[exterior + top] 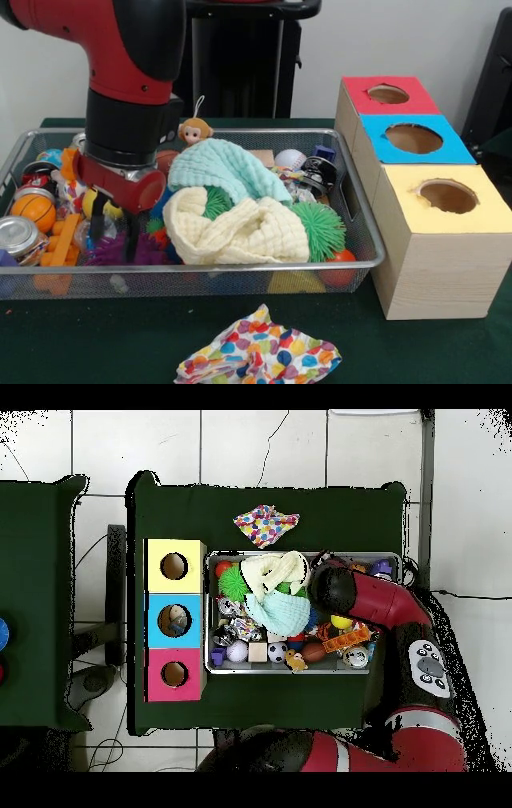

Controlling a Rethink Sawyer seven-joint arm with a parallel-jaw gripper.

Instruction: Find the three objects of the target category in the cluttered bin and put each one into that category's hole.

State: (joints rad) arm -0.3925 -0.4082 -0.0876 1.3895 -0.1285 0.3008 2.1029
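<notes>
The silver wire mesh bin (200,270) stands on the green table, full of toys and cloths; it also shows in the overhead view (208,614). My gripper (112,232) reaches down into the bin's left part, its black fingers (96,222) apart over a purple spiky toy (120,252) and orange blocks (62,240), holding nothing that I can see. A cream cloth (240,228) and a mint cloth (228,168) lie heaped in the middle. In the overhead view the arm (335,589) hides the gripper.
Three wooden boxes with holes stand right of the bin: red top (388,94), blue top (412,138), yellow top (448,196). A colourful cloth (260,352) lies on the table in front. A basketball (34,210), a monkey (194,130) and a green spiky ball (320,228) lie in the bin.
</notes>
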